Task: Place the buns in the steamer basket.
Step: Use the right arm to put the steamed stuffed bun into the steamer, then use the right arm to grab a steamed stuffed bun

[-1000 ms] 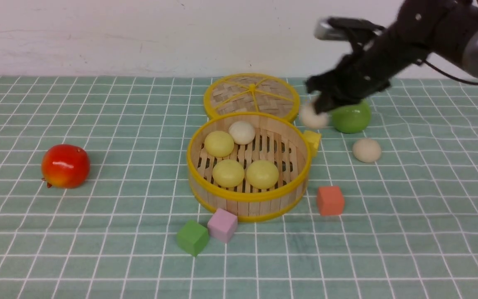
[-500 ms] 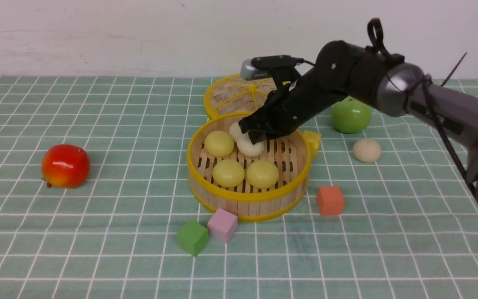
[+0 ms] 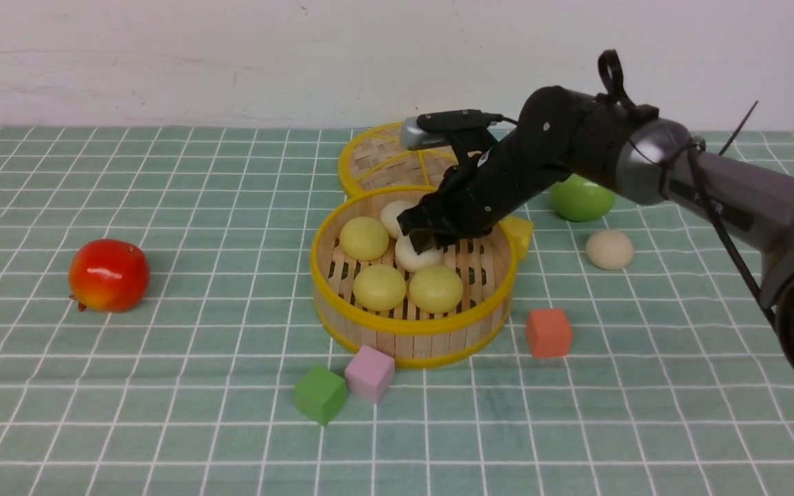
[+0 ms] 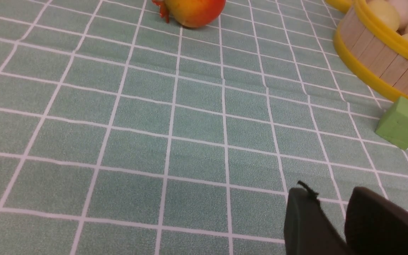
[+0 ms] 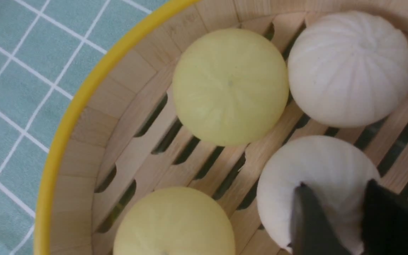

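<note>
We see the buns as small smooth domes with faint pleats running to a centre point, three pale yellow and three cream-white; being round, they have no long axis to speak of, and those we can judge sit dome-up. The steamer basket (image 3: 412,331) is a round bamboo ring with upright slat walls, a slatted floor and yellow rims, standing open side up on the green checked cloth (image 3: 163,386). Inside it lie five buns: a yellow bun (image 3: 364,238) at the back left, a white bun (image 3: 393,215) behind it, two more yellow ones at the front (image 3: 379,286) (image 3: 435,288), and a second white bun (image 3: 416,256) in the middle. Our right gripper (image 3: 426,238) hangs over that middle bun with its fingers (image 5: 308,226) apart, just over the bun's top, no longer clamping it. The sixth bun (image 3: 609,249), cream-white, rests on the cloth well right of the basket. Our left gripper (image 4: 331,219) hovers low over bare cloth, its jaws slightly parted and holding nothing.
</note>
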`<state>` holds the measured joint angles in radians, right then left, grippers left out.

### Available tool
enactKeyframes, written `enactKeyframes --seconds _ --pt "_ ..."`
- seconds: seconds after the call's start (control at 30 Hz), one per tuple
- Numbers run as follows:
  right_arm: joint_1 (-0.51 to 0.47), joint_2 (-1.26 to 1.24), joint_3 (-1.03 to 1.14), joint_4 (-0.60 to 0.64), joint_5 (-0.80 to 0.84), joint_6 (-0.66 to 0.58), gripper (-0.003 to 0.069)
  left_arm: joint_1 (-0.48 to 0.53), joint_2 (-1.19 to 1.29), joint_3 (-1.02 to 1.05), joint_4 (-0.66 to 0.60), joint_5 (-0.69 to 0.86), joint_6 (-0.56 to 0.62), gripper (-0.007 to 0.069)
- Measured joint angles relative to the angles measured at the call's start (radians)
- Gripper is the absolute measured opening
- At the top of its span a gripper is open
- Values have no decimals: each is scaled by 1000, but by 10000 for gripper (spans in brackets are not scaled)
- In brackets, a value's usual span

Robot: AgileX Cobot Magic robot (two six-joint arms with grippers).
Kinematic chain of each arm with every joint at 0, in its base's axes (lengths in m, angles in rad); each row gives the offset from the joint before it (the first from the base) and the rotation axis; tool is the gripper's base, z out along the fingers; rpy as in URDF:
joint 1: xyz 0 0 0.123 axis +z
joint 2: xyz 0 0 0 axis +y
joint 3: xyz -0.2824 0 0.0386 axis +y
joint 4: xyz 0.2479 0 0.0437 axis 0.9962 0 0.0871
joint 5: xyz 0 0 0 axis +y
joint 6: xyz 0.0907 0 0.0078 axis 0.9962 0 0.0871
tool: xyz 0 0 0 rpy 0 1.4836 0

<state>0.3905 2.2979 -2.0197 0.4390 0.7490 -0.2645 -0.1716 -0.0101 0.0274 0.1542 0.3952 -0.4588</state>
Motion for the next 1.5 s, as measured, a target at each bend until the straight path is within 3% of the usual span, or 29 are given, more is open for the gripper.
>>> enactKeyframes --seconds 0.1,0.2,0.33,0.43,0.63,0.8,0.97,1.5 --pt "-9 -41 -2 -11 13 1 427 0 0 0 0 0 0 175" --pt "-33 -87 -12 -41 36 1 497 0 0 0 0 0 0 175" --pt "-85 -146 -22 -135 85 5 516 0 0 0 0 0 0 175" --pt "-149 -161 -22 -230 163 74 503 0 0 0 0 0 0 175" --pt "-242 -125 -19 -287 255 210 445 0 0 0 0 0 0 175" --pt "-282 -66 -18 -293 243 235 326 0 0 0 0 0 0 175" --pt "-292 -33 -18 -307 221 280 253 0 0 0 0 0 0 175" --pt "-297 36 -18 -318 125 311 246 0 0 0 0 0 0 175"
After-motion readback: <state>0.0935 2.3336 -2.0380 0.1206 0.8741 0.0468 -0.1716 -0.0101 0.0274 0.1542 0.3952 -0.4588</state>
